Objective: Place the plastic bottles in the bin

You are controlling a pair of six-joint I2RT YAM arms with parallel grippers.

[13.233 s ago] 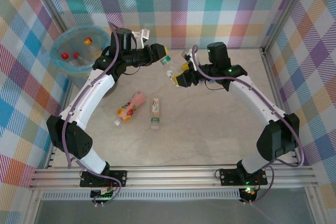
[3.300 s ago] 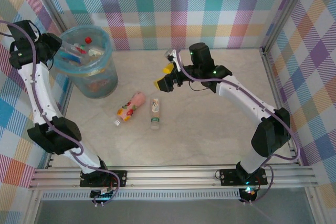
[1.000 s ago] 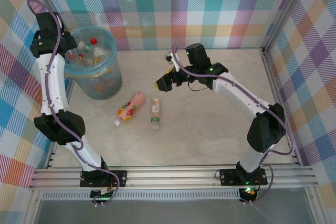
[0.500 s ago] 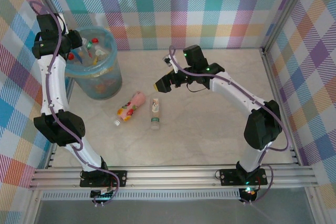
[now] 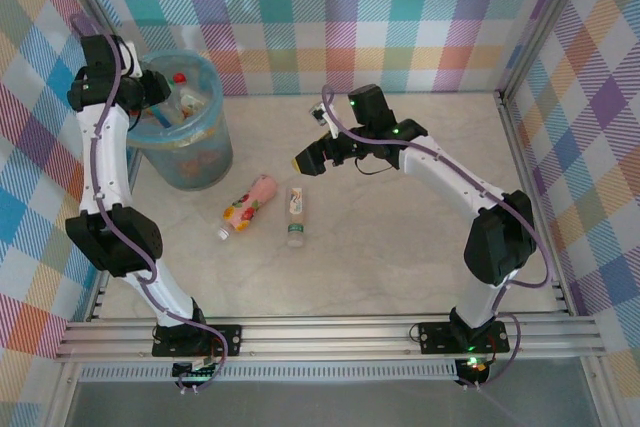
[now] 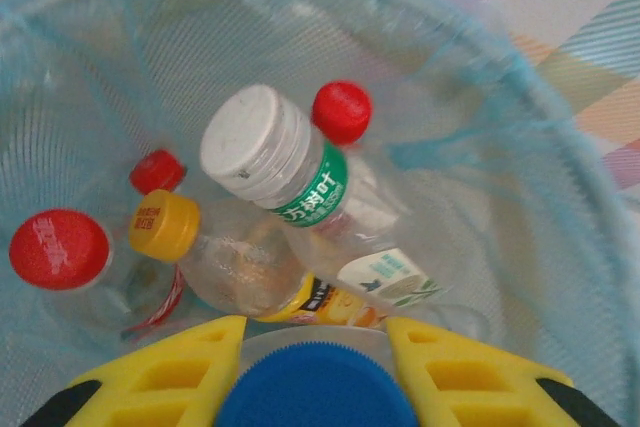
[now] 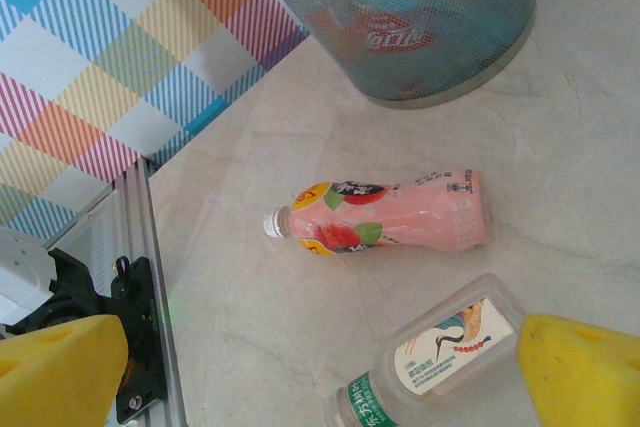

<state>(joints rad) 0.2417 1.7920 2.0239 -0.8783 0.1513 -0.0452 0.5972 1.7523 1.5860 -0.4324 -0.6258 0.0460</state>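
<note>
Over the bin (image 5: 196, 161), lined with a light-blue bag, my left gripper (image 5: 160, 95) is shut on a blue-capped bottle (image 6: 315, 395). Its cap sits between the yellow fingers (image 6: 170, 362), above the bin's inside. In the bin (image 6: 560, 177) lie several bottles: a white-capped one with a green label (image 6: 290, 167), a yellow-capped one (image 6: 165, 225) and red-capped ones (image 6: 58, 247). On the table lie a pink bottle (image 5: 250, 204) (image 7: 400, 217) and a clear green-labelled bottle (image 5: 296, 214) (image 7: 440, 357). My right gripper (image 5: 310, 159) (image 7: 315, 347) hangs open above these two, touching neither.
The bin (image 7: 420, 27) stands in the far left corner against the checkered wall. An aluminium rail (image 7: 150, 277) runs along the left table edge. The marble tabletop (image 5: 400, 237) lies bare to the right of the two bottles.
My left gripper has moved far left, from mid-table to over the bin's mouth, still holding the bottle. The right arm has barely moved and its gripper has opened.
</note>
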